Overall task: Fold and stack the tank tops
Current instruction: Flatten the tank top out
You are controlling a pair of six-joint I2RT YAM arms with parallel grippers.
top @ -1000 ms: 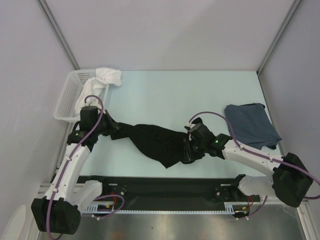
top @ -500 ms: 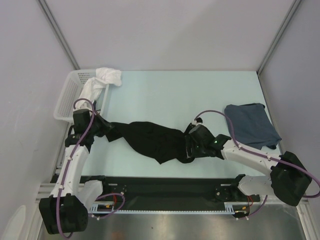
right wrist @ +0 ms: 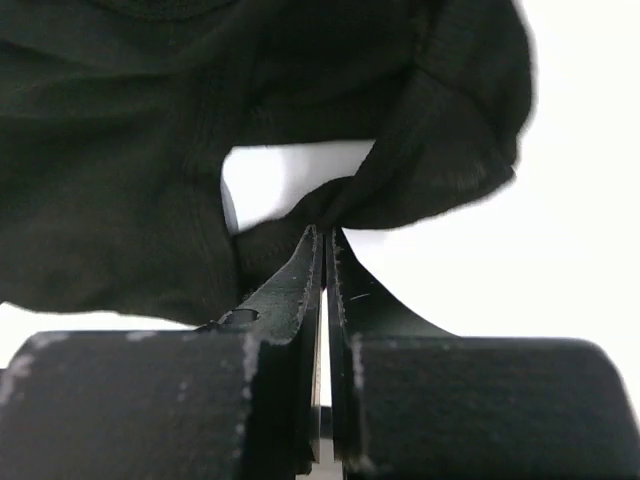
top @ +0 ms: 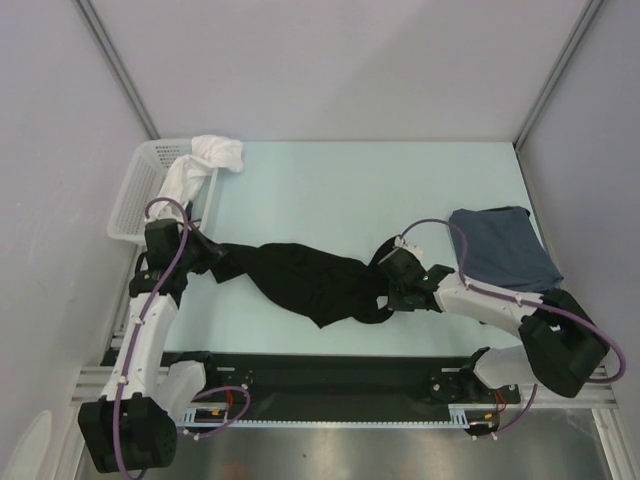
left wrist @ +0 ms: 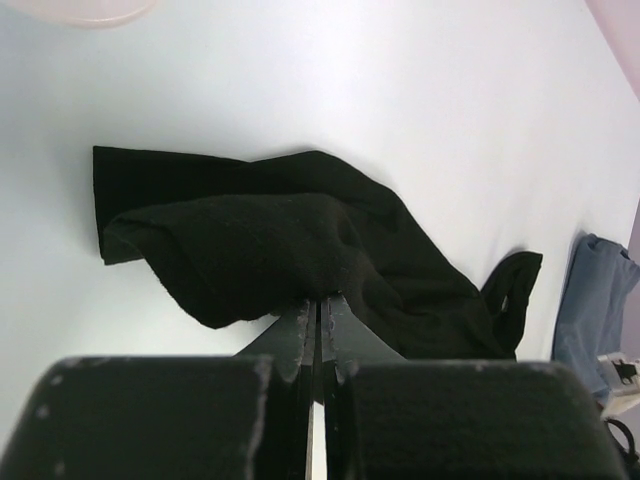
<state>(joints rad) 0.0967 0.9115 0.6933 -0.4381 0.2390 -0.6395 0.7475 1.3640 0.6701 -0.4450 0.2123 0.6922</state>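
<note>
- Basket [top: 128,205] held white cloth [top: 205,158], draped over its rim;
- Black tank top [top: 300,280] lay bunched between left gripper [top: 220,262] and right gripper [top: 385,298], each clamped on it;
- Slate-blue tank top [top: 500,250] lay folded at right.

white arms [top: 140,335], black fingers [left wrist: 290,335], purple cables [top: 430,221]

On my feed I see a white lattice basket [top: 135,195] at the pale desk's [top: 340,190] far left corner, a white cloth [top: 205,158] draped over its rim.
</note>
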